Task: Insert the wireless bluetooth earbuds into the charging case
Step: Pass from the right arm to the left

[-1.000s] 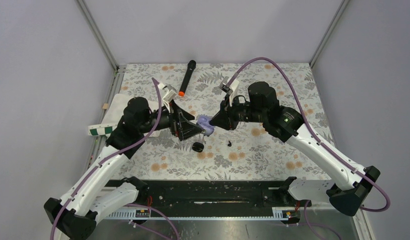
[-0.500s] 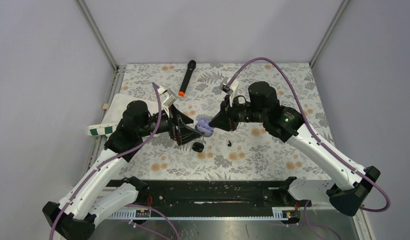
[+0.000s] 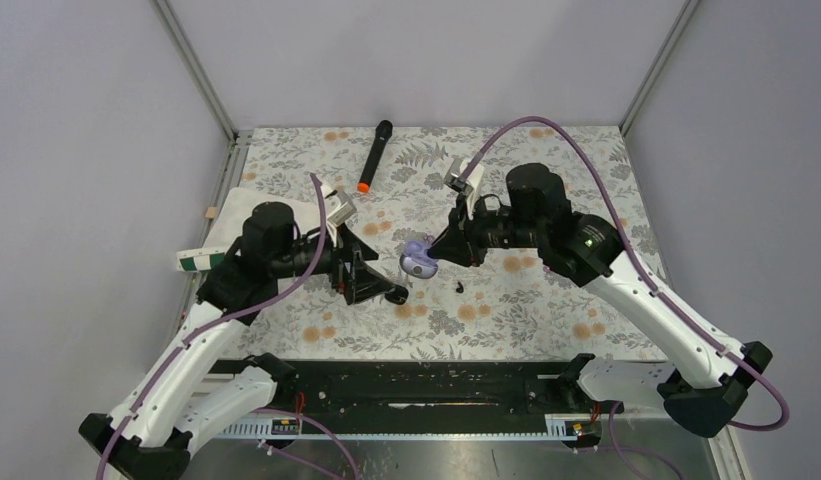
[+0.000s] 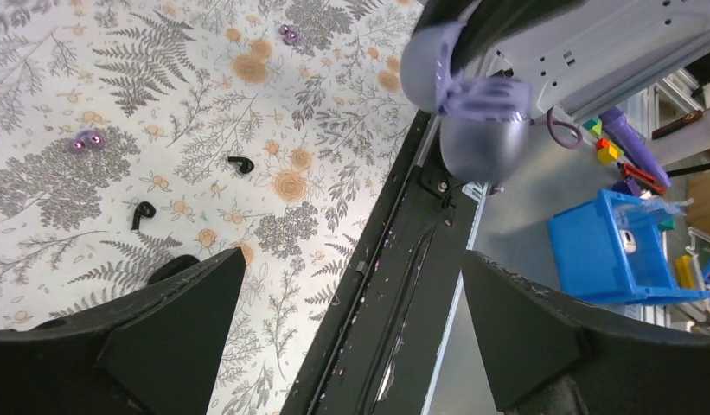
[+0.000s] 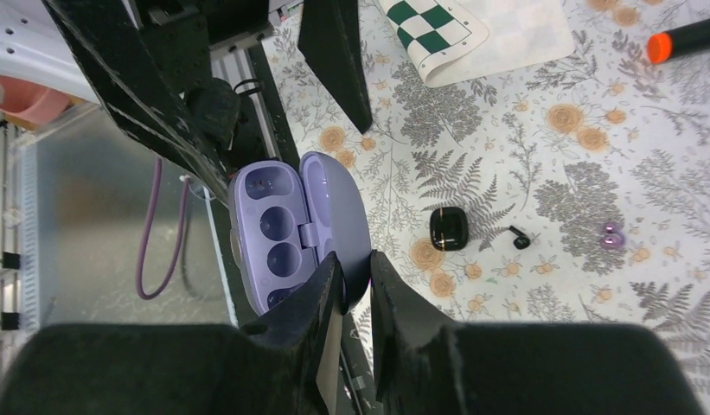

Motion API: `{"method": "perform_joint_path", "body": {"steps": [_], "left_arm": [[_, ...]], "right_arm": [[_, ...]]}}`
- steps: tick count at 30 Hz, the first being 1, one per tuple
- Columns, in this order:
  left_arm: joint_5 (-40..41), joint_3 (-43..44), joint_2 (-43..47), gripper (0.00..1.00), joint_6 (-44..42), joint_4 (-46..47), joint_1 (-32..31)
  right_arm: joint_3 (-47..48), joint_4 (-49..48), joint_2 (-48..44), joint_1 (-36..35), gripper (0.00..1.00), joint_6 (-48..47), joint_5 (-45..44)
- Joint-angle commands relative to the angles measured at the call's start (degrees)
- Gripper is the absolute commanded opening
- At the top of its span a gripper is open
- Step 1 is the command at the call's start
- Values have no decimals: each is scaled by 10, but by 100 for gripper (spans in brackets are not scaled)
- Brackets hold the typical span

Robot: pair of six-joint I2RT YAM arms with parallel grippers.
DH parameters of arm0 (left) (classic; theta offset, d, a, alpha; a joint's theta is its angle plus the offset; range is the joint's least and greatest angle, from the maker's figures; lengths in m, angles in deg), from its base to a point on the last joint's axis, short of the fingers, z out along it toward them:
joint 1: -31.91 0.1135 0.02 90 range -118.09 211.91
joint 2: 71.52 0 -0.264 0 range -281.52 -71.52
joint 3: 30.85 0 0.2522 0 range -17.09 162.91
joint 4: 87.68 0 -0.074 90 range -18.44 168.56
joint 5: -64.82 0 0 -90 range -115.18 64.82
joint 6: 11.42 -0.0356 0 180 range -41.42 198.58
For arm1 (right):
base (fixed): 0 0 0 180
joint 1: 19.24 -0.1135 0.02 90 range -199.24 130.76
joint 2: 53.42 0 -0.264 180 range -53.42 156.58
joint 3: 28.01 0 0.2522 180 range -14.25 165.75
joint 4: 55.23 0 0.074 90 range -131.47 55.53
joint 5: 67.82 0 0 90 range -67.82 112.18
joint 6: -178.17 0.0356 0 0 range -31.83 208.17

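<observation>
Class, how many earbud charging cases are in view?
2: an open purple case held by the right gripper, and a black case lying on the table. Others could be hidden.

We list: 3 pale grey wall panels meeting at 2 aluminium corner posts; 1 table under a grey fern-and-orange-flower cloth; 1 black rail along its near edge; beyond it, 1 blue bin, apparently standing on a grey floor. Lighting even and diffuse.

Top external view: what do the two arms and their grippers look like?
Both the left arm and right arm have white lower links, bulky black joints and a purple cable looping along each. The left gripper and right gripper have black, wedge-shaped fingers.
</observation>
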Motion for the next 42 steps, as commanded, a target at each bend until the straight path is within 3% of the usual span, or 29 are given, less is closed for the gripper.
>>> {"method": "perform_joint_path", "body": {"steps": [1, 8, 14, 23, 30, 38, 42], "left_arm": [[-15, 68, 46, 99, -68, -80, 3], [-85, 145, 14, 99, 1, -34, 3], [-78, 191, -73, 98, 73, -31, 3], [-49, 205, -148, 82, 87, -48, -20], [-62, 200, -160, 61, 53, -84, -35], [-32, 212, -185, 60, -5, -165, -68], [-29, 217, -195, 50, -3, -167, -74]], "right_arm": [[35, 27, -22, -5, 0, -73, -7], [48, 71, 1, -5, 0, -178, 62], [17, 49, 5, -9, 0, -246, 91], [48, 63, 38, -35, 0, -275, 87], [56, 65, 47, -36, 0, -279, 88], [61, 66, 53, -36, 0, -279, 85], [61, 66, 56, -37, 0, -278, 85]]}}
